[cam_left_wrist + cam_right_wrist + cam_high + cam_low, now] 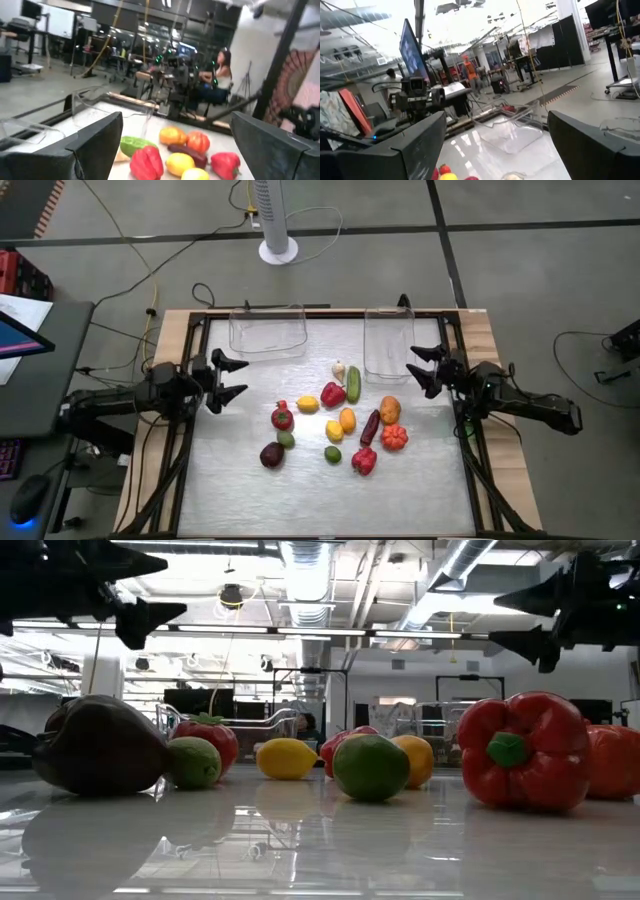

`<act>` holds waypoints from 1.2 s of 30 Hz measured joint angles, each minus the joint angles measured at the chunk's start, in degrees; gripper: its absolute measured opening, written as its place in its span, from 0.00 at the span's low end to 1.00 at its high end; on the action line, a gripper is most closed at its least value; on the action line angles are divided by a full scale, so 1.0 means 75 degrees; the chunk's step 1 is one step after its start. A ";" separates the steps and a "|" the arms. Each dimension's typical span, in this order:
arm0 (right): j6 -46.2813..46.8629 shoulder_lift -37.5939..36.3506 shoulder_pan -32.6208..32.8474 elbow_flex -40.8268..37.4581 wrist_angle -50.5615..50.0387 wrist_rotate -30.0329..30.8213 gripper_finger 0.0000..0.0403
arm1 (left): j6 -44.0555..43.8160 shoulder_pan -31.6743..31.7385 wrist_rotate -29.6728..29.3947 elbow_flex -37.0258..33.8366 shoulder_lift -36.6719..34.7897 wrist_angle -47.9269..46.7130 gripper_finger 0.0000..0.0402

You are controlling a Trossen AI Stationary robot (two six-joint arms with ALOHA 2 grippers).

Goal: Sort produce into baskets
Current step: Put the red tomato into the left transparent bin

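Note:
The produce lies loose on the middle of the table: a red pepper [333, 394], a green cucumber [353, 383], a white bulb [339, 369], a lemon [308, 405], a dark purple piece [272, 455], limes, orange pieces and another red pepper [364, 460]. Two clear baskets stand at the far side, one left [268, 330], one right [388, 343], both with nothing in them. My left gripper [232, 378] hangs open above the table's left edge, pointing at the produce. My right gripper [420, 368] hangs open above the right edge, beside the right basket.
A black frame [190, 420] runs round the table top. A white fan stand [278, 250] is on the floor beyond the far edge. Free table surface lies near the front edge [320, 510]. A person sits in the room beyond the table [220, 70].

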 joint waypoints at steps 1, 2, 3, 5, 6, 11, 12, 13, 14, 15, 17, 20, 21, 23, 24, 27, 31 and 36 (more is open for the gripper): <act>0.0004 -0.0002 0.0003 -0.0002 0.0118 -0.0004 0.93 | 0.0139 -0.0103 0.0002 0.0043 0.0219 0.0186 0.88; 0.0033 -0.0005 0.0021 0.0000 0.0220 -0.0017 0.93 | 0.0253 -0.0215 0.0004 0.0090 0.0445 0.0395 0.88; 0.0105 -0.0005 0.0037 -0.0003 0.0276 -0.0065 0.93 | 0.0366 -0.0321 0.0002 0.0150 0.0646 0.0612 0.88; 0.0321 -0.0002 0.0084 -0.0002 0.0339 -0.0193 0.93 | 0.0433 -0.0528 0.0001 0.0360 0.1032 0.0812 0.88; 0.0393 -0.0004 0.0111 -0.0001 0.0366 -0.0209 0.93 | 0.0479 -0.0625 0.0010 0.0501 0.1220 0.0834 0.88; 0.0417 -0.0002 0.0173 0.0000 0.0368 -0.0221 0.93 | 0.0828 -0.1103 -0.0079 0.1159 0.2252 0.0778 0.88; 0.0445 -0.0004 0.0175 -0.0001 0.0422 -0.0225 0.93 | 0.0879 -0.1188 -0.0129 0.1283 0.2507 0.0763 0.88; 0.0553 -0.0005 0.0180 0.0000 0.0441 -0.0257 0.93 | 0.0888 -0.1277 -0.0182 0.1418 0.2778 0.0672 0.88; 0.0669 -0.0004 0.0174 0.0000 0.0426 -0.0382 0.93 | 0.0854 -0.1366 -0.0210 0.1578 0.3070 0.0450 0.88; 0.0733 -0.0002 0.0175 0.0005 0.0399 -0.0602 0.93 | 0.0759 -0.1448 -0.0259 0.1752 0.3345 0.0097 0.88; 0.0746 0.0075 0.0255 0.0060 0.0156 -0.1085 0.93 | 0.0503 -0.1624 -0.0276 0.2060 0.3934 -0.0623 0.88; 0.0570 0.0536 0.0627 0.0155 -0.0004 -0.1009 0.92 | 0.0202 -0.1931 -0.0514 0.2476 0.4740 -0.1401 0.88; 0.0399 0.0734 0.0805 0.0203 0.0024 -0.0729 0.91 | 0.0146 -0.2046 -0.0621 0.2593 0.4982 -0.1572 0.88; 0.0033 0.1225 0.1208 0.0320 0.0029 -0.0057 0.91 | 0.0036 -0.2276 -0.0754 0.2775 0.5461 -0.1865 0.88; -0.0147 0.1510 0.1416 0.0406 0.0029 0.0298 0.90 | -0.0030 -0.2370 -0.0798 0.2856 0.5668 -0.2005 0.88; -0.0640 0.2371 0.2066 0.0684 0.0316 0.0973 0.90 | -0.0261 -0.2664 -0.0966 0.3063 0.6256 -0.1993 0.88; -0.1372 0.3501 0.2781 0.1181 0.0740 0.1593 0.91 | -0.0352 -0.2961 -0.1419 0.3332 0.7032 -0.2185 0.88; -0.2042 0.4820 0.3289 0.1866 0.0768 0.2079 0.95 | -0.0204 -0.3052 -0.1919 0.3682 0.7850 -0.2221 0.88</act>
